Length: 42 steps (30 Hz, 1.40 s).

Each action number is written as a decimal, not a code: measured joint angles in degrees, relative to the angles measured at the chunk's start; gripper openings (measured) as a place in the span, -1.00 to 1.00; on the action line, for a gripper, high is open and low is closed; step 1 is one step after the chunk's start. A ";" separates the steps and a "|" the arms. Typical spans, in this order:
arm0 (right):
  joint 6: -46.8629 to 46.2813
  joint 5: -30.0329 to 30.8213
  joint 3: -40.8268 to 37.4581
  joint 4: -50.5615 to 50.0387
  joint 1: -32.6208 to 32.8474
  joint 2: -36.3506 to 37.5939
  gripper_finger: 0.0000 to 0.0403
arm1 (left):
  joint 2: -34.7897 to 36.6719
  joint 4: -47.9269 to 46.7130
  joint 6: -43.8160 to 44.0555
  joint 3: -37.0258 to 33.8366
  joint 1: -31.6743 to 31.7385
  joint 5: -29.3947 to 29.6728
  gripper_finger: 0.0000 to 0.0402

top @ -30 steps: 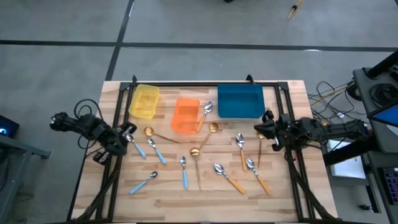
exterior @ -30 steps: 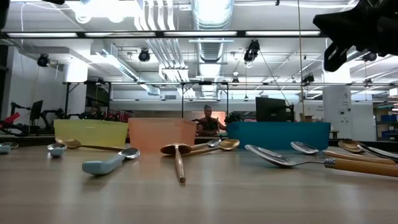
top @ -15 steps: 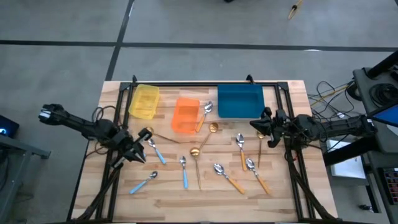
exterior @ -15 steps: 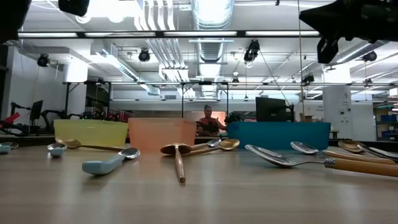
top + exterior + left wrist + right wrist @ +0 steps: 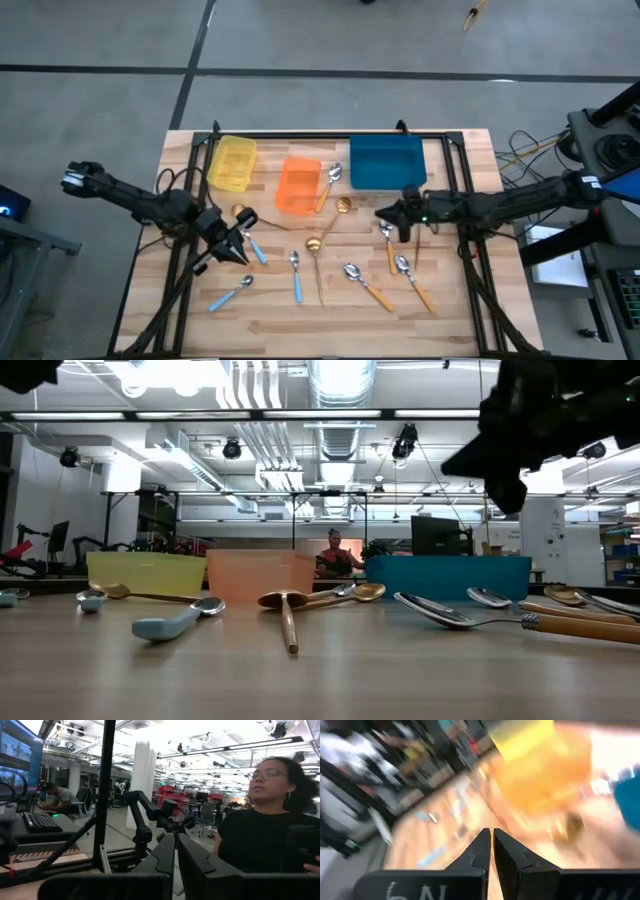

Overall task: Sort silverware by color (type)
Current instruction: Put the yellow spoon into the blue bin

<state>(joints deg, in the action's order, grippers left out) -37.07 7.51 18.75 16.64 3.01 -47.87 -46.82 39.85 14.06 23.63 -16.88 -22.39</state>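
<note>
Both dark two-finger grippers, left and right, hover narrowed, fingers nearly together and empty, above the scattered blue-, orange- and gold-handled spoons.

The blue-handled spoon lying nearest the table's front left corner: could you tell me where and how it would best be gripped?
Probably mid-handle, from straight above. The blue-handled spoon lies flat and diagonal with bare wood around it, so the pincer could straddle the thin handle crosswise. The left pincer is the nearer one.
</note>
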 joint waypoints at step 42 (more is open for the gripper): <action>-21.24 -9.49 43.72 -57.19 -0.02 -30.21 -0.94 | -2.79 -54.52 -6.53 20.73 3.14 48.07 -0.98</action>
<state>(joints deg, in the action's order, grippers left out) -58.31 -1.99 62.47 -40.55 2.98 -78.08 -49.61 -14.67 7.54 44.36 -13.75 25.68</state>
